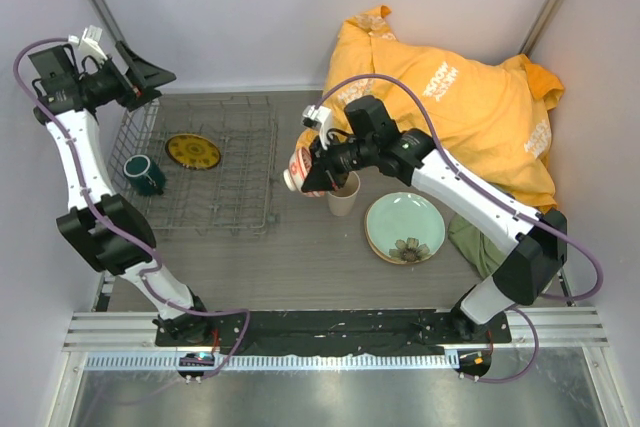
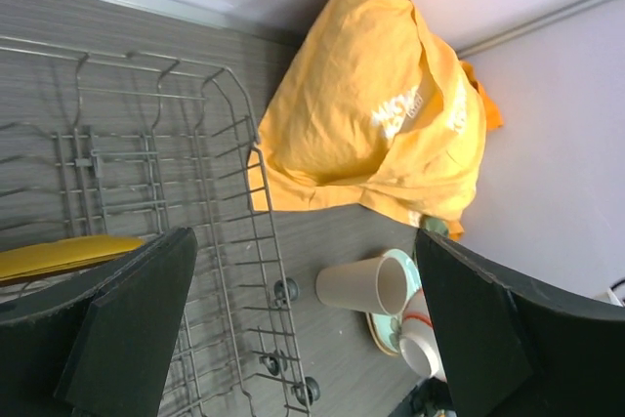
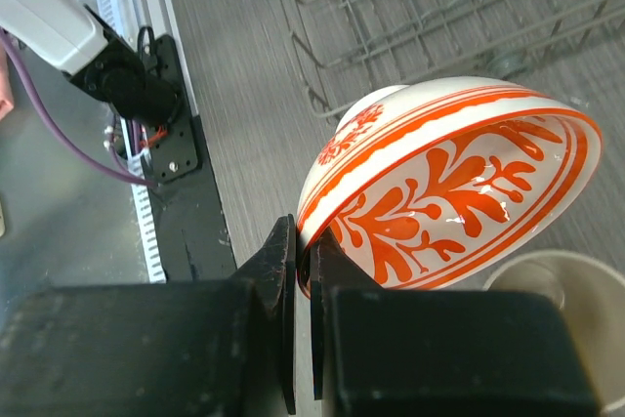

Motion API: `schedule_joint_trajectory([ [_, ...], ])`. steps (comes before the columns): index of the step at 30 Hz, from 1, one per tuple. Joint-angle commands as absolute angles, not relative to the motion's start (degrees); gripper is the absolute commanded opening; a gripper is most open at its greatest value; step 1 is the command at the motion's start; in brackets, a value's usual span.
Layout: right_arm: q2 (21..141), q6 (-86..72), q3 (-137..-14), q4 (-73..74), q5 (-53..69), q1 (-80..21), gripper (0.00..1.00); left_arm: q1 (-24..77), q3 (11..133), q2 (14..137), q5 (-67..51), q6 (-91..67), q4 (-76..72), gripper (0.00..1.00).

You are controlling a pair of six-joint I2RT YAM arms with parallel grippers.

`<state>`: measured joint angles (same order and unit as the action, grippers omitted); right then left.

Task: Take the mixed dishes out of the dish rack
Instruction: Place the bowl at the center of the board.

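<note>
small white-and-red bowl (image 3: pixel 449 192) is out of the rack, tipped on edge, rim pinched in the right gripper (image 3: pixel 303 241): jaws clamped tight on the wall, one finger inside, one outside. From the top view it sits between the rack's right side and the beige handleless cup (image 1: pixel 343 194), just beside the cup's rim; can't tell if they touch. Cup stands upright on the table, mouth up, with the pale green flower-marked plate (image 1: pixel 405 227) flat on the table just to its right. dish rack (image 1: pixel 235 209) is on the left half of the table and holds two items: small yellow-and-dark patterned plate (image 1: pixel 193 151) leaning on edge near the middle, dark green mug (image 1: pixel 145 174) near the left side, in front of the plate. left gripper (image 1: pixel 148 87) is over the rack's back-left corner, fingers spread wide, nothing between them. Background: crumpled orange garment (image 1: pixel 450 97) with white print at the back right, and a dark green cloth (image 1: pixel 468 243) showing beside the plate's right edge.
</note>
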<state>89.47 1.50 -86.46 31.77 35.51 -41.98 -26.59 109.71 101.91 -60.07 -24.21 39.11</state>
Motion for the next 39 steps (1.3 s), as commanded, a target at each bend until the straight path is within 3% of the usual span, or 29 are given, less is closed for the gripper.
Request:
schedule_joint_trajectory([
  [1, 83.9, 4.5, -84.6, 30.6, 35.2, -42.2, 0.01, -25.5, 110.9, 98.2, -53.0, -25.1, 35.6, 1.0],
  [19, 78.4, 14.1, -69.6, 35.7, 25.9, -48.3, 0.01, -16.4, 97.0, 85.7, -23.0, -5.3, 35.4, 1.0],
  [39, 82.3, 19.8, -62.4, 34.5, 8.6, -55.6, 0.01, -15.9, 86.5, 83.7, -22.1, -2.1, 31.4, 1.0],
])
